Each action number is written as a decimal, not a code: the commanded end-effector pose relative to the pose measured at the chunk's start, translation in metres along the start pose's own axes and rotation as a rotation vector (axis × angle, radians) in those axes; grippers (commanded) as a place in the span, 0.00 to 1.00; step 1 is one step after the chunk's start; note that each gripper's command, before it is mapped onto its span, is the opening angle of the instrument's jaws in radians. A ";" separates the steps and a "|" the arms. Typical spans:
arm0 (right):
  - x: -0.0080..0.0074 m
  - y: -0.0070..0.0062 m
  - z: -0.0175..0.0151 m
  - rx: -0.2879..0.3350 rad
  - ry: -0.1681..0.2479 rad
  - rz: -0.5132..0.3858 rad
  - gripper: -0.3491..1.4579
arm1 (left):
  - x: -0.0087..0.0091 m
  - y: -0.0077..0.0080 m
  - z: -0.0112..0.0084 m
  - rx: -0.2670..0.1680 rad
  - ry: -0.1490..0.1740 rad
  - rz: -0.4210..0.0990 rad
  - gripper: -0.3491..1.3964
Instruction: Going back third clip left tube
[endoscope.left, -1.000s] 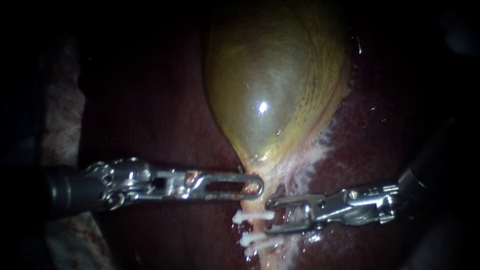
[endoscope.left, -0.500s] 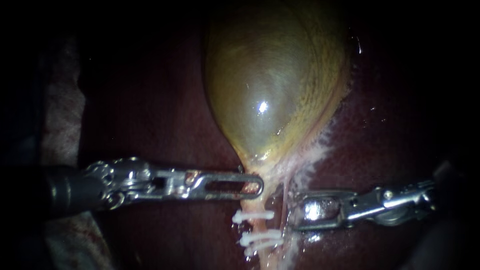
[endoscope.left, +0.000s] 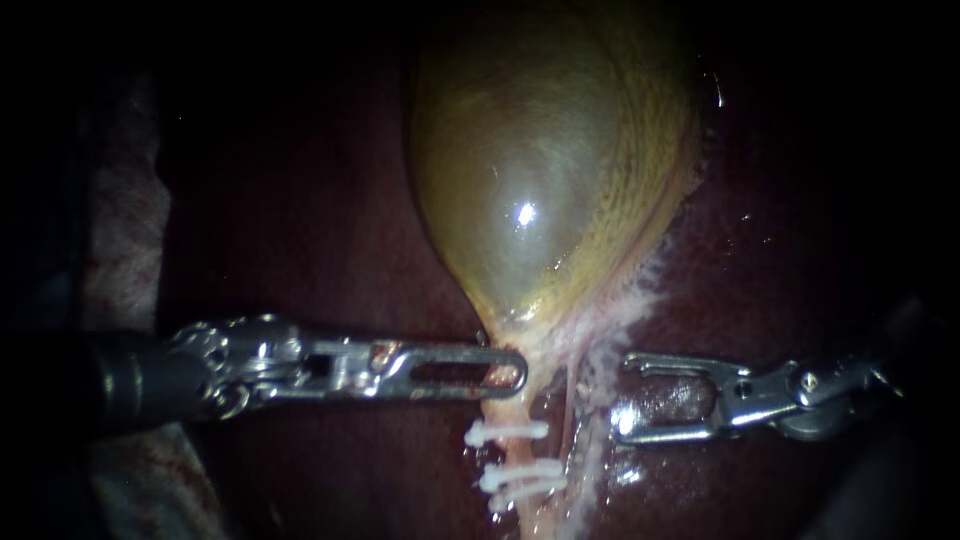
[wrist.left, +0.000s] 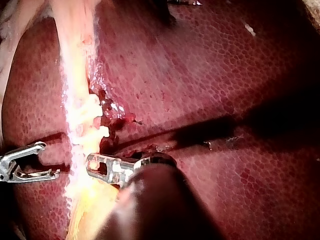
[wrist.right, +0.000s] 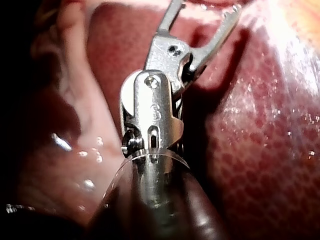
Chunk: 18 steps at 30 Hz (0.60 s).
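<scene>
The left tube (endoscope.left: 512, 405) runs down from the neck of the gallbladder (endoscope.left: 540, 180) across the liver (endoscope.left: 300, 230) and carries three white clips (endoscope.left: 508, 432), one above and two close together below it. A thinner right tube (endoscope.left: 569, 400) lies just beside it. The left instrument (endoscope.left: 505, 372) lies level, its hand clenched flat with the tip against the left tube's edge just above the top clip. Whether a fold of tissue is pinched inside does not show. The right instrument (endoscope.left: 628, 398) is on the far side of both tubes, over bare liver. Its hand is released, the two jaws spread wide with nothing between them, near the frayed pale tissue but clear of the clips. The right wrist view shows the same spread, empty hand (wrist.right: 202, 10), and the left wrist view shows it apart from the pale tube (wrist.left: 75, 100). With the clips seated and that hand empty, the step looks to be the retreat of the right instrument. The tube is likely soft, wet and slippery, thin enough to tear if tugged sideways. The clips look small and stiff and could be knocked askew by a passing jaw. Any hold belongs on the tube above the clips, near the neck, taken broadly and gently, never on a clip.
</scene>
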 end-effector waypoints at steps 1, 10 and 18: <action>0.0000 0.0001 -0.0002 -0.011 0.003 -0.012 0.52 | 0.0001 0.0000 0.0000 0.000 0.000 0.000 0.00; -0.0001 0.0002 -0.0010 -0.029 -0.006 -0.038 0.52 | 0.0001 -0.0004 0.0002 0.000 0.001 0.002 0.00; -0.0001 0.0001 -0.0013 -0.028 -0.006 -0.039 0.52 | 0.0002 -0.0007 0.0003 0.000 0.001 0.004 0.00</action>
